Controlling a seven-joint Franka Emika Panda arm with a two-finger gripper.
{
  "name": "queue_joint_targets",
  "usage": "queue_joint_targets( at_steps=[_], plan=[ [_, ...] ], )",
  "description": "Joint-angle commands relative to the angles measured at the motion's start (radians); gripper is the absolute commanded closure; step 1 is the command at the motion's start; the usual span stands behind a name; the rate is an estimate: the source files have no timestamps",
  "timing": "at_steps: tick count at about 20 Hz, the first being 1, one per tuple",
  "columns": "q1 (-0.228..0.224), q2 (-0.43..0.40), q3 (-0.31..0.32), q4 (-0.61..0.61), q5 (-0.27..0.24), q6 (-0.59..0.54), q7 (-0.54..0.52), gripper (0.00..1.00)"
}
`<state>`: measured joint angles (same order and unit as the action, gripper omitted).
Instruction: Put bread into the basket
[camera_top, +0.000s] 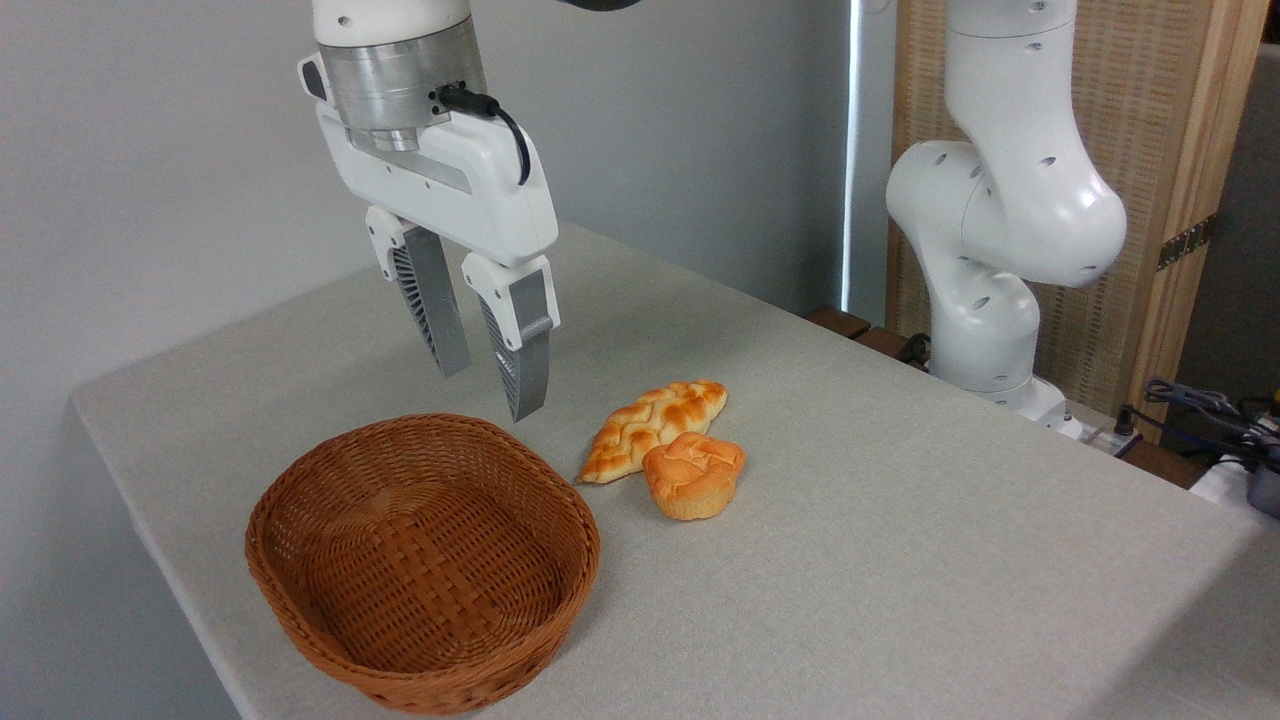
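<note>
Nowhere legible writing, bread (655, 427) beside basket (300, 590), claw (493, 393) empty

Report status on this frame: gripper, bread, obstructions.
Gripper open, empty, above table left of bread. Bread on table, outside empty basket. Muffin bun touching bread's right side.

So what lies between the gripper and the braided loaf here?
Nothing. In the camera view the open gripper hangs above bare table, left of the bread; the basket is nearer the camera.

Lab: bench-mounted robot arm (1000, 220), loose cables (1200, 405), bare walls.
</note>
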<state>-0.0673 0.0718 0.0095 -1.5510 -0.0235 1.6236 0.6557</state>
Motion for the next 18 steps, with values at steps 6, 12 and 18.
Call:
queue_joint_targets(
  at_steps=[6,12,18],
  plan=[
    [0.006,-0.02,0.009,0.002,-0.024,-0.022,0.019,0.0],
    [0.009,-0.052,0.009,-0.038,-0.036,-0.021,0.05,0.0],
    [0.052,-0.138,-0.005,-0.153,-0.113,-0.014,0.14,0.0]
  ],
)
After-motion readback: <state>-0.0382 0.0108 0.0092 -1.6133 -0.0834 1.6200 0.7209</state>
